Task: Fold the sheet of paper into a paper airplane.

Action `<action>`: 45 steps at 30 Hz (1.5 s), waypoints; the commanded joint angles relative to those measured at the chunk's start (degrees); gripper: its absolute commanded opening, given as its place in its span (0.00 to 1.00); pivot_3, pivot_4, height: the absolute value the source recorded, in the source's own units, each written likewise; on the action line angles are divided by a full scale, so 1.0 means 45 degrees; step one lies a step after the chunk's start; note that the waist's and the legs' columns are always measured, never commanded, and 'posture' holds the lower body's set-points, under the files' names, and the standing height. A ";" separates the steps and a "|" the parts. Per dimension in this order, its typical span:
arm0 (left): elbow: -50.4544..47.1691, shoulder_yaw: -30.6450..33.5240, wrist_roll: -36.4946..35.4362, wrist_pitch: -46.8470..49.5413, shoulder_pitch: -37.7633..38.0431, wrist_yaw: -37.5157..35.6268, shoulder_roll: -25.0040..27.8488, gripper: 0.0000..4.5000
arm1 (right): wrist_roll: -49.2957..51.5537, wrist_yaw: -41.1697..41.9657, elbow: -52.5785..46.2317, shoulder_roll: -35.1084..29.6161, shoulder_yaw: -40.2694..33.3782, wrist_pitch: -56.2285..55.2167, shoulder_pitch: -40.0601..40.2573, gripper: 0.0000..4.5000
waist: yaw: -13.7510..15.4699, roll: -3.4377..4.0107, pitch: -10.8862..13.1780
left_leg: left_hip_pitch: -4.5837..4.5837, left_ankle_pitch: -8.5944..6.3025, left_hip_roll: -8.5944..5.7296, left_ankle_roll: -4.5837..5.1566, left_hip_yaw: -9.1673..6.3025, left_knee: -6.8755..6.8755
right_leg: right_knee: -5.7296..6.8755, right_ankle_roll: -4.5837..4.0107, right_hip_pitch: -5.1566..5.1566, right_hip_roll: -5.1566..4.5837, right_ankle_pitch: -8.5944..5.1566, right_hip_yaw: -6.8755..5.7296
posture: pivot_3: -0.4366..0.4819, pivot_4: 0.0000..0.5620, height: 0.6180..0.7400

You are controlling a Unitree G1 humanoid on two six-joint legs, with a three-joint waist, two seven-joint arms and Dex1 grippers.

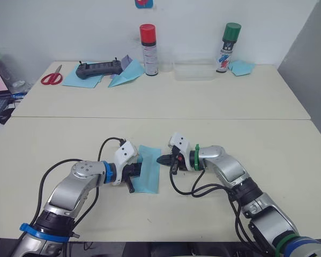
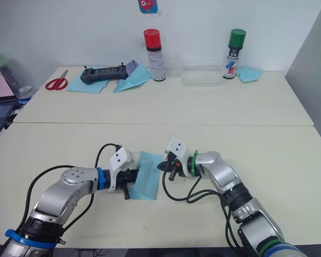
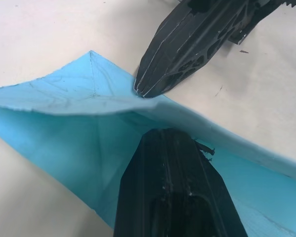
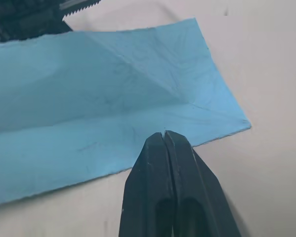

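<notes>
While both arms reach in over the near table (image 1: 53, 139), I count one sheet of paper (image 1: 148, 170) between them, light blue, lying on the tabletop with its long fold raised so that one half stands up as a flap. My left gripper (image 1: 134, 172) is on that sheet from its left side: in the left wrist view one black finger (image 3: 172, 192) lies over the lower layer and under the lifted flap, but I cannot tell from here whether its jaws are pinching the paper or merely resting apart. My right gripper (image 1: 163, 159) comes in from the other side with its two fingers (image 4: 162, 158) pressed flat together, holding nothing, their tips touching the sheet's right edge. On the far table I count two spray cans, one with a red cap (image 1: 148, 49) and one with a green cap (image 1: 228, 47), with one clear plastic tray (image 1: 194, 70) between them. To the left of the red can lie one blue dart-shaped plane (image 1: 127, 73), one black controller (image 1: 98, 68) on blue sheets (image 1: 77, 80), and one pair of red-handled scissors (image 1: 52, 77). One more folded blue paper (image 1: 242, 67) sits beside the green can.
</notes>
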 commanded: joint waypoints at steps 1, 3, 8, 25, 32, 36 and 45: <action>0.0242 0.0471 -0.0098 0.0800 0.0468 -0.0059 0.0685 0.00 | -0.0584 0.0056 0.0582 -0.0007 0.0393 -0.0276 -0.0043 0.01 | -0.0076 0.0000 0.0000 | 0.0002 0.0000 0.0002 0.0000 0.0002 -0.0001 | 0.0000 -0.0001 0.0000 0.0000 0.0000 0.0003 | 0.48 0.27 1.00; 0.0076 0.0518 -0.0192 0.0830 0.0635 -0.0149 0.0928 0.00 | -0.0725 0.0075 0.0701 0.0010 0.0490 -0.0397 -0.0070 0.01 | -0.0091 0.0001 -0.0001 | 0.0006 0.0000 0.0004 0.0000 0.0002 -0.0004 | 0.0001 -0.0002 0.0000 0.0001 -0.0001 0.0002 | 0.48 0.27 1.00; -0.0440 0.1427 -0.0610 0.0932 0.0970 -0.0378 0.1744 0.00 | -0.1012 0.0102 0.0822 0.0044 0.0608 -0.0588 -0.0030 0.01 | -0.0107 -0.0001 -0.0006 | 0.0015 0.0000 0.0007 0.0000 0.0004 -0.0010 | 0.0002 -0.0010 0.0001 0.0002 -0.0005 0.0005 | 0.48 0.27 1.00; -0.2392 0.1110 -0.1408 0.1703 -0.0283 0.0171 0.1419 0.00 | -0.1216 0.0144 0.1156 0.0078 0.0537 -0.0941 -0.0125 0.01 | -0.0092 -0.0008 -0.0005 | 0.0000 0.0001 0.0008 -0.0002 0.0011 -0.0017 | 0.0003 -0.0016 -0.0023 0.0004 -0.0008 0.0009 | 0.48 0.27 1.00; -0.0920 -0.0411 0.0359 -0.0118 0.0318 0.0158 0.1390 0.00 | -0.1165 0.0060 0.0921 0.0034 0.0462 -0.0890 0.0072 0.01 | -0.0081 -0.0009 -0.0006 | 0.0002 0.0001 0.0008 -0.0002 0.0010 -0.0018 | 0.0006 -0.0021 -0.0025 0.0006 -0.0005 0.0009 | 0.48 0.27 1.00; -0.0435 -0.0527 0.0740 -0.0714 0.0493 -0.0073 0.1438 0.00 | -0.0906 0.0107 0.0724 0.0151 0.0215 -0.1351 0.0269 0.01 | -0.0062 -0.0016 -0.0011 | 0.0000 0.0001 0.0004 -0.0002 0.0013 -0.0019 | 0.0002 -0.0021 -0.0022 0.0001 -0.0006 0.0013 | 0.48 0.27 1.00; 0.0174 -0.0392 0.1069 -0.1315 0.0695 -0.0036 0.1270 0.00 | -0.1266 -0.0329 0.1533 0.0432 -0.0047 -0.1859 0.0076 0.01 | -0.0079 -0.0014 -0.0012 | 0.0006 0.0001 0.0007 -0.0002 0.0015 -0.0019 | 0.0002 -0.0022 -0.0021 0.0001 -0.0006 0.0013 | 0.48 0.27 1.00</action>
